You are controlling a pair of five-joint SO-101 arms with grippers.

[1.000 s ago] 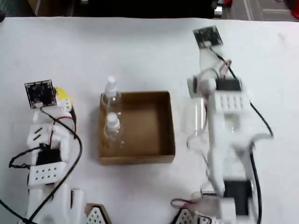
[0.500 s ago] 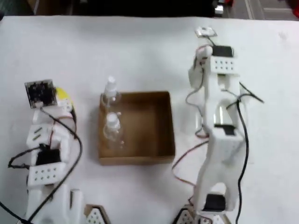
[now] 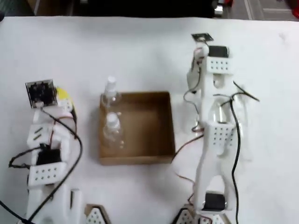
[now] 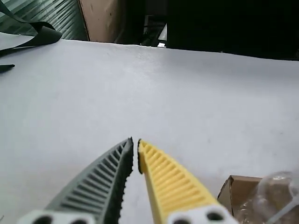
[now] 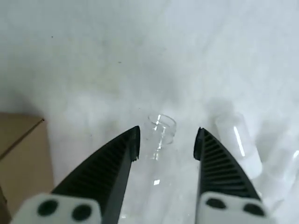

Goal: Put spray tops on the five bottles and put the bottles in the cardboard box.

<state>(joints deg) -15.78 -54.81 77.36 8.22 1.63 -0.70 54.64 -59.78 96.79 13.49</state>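
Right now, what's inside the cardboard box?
Two clear bottles with white spray tops stand along one side wall of the cardboard box. The floor under them is bare.

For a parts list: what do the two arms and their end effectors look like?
The left arm and right arm are white with black cables; the right also trails red wires. The left end effector has one grey and one yellow toothed finger; the right end effector has two black ones.
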